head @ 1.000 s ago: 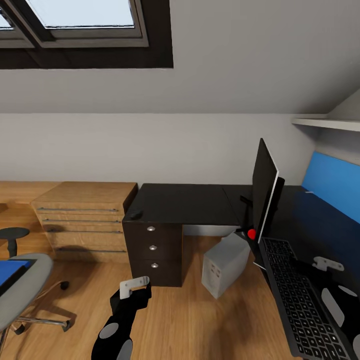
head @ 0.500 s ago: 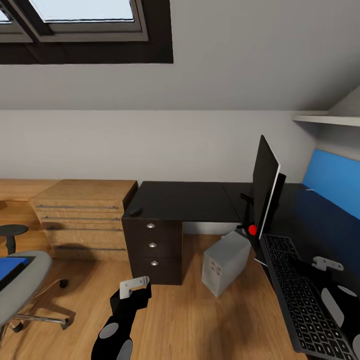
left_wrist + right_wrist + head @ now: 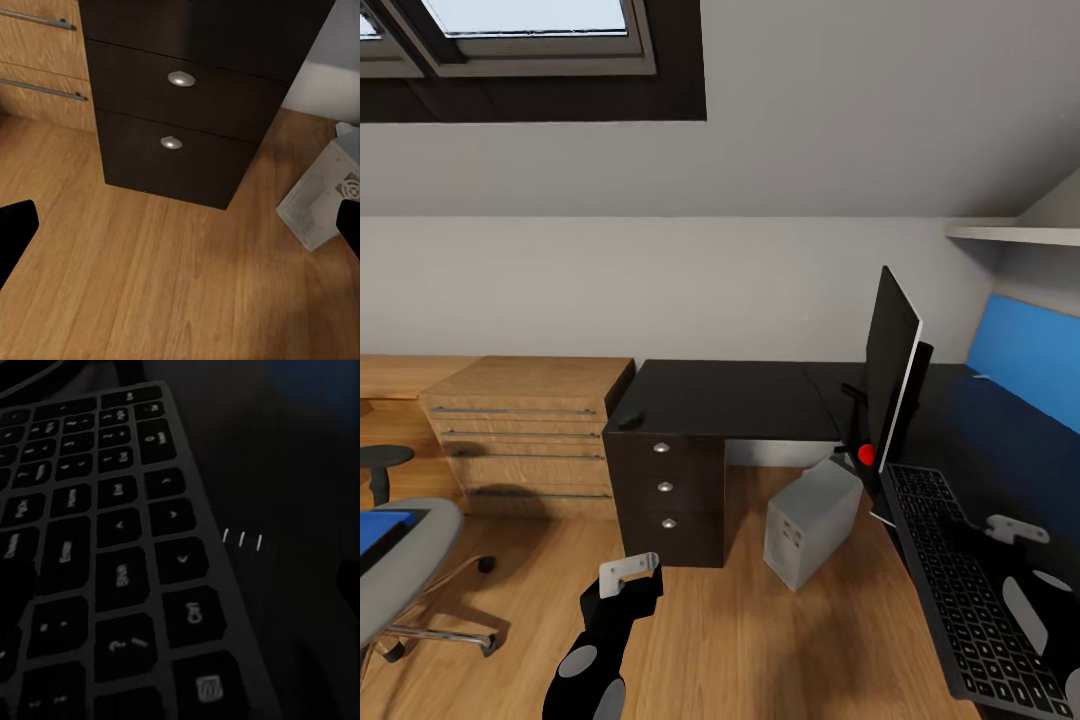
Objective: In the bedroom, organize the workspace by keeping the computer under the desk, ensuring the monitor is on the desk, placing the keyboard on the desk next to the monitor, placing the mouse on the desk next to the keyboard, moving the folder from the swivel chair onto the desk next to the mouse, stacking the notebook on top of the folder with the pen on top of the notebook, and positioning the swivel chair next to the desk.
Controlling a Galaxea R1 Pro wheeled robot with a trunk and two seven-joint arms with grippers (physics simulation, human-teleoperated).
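Head view: keyboard [image 3: 970, 590] overhangs desk [image 3: 740, 400] edge above floor [image 3: 760, 650].

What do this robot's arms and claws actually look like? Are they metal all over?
Not visibly. In the head view the left arm is glossy black with round grey patches near its lower end, ending in a left gripper with a pale grey bracket. The right arm is also black with grey oval patches, and the right gripper carries a similar pale bracket. No cables show.
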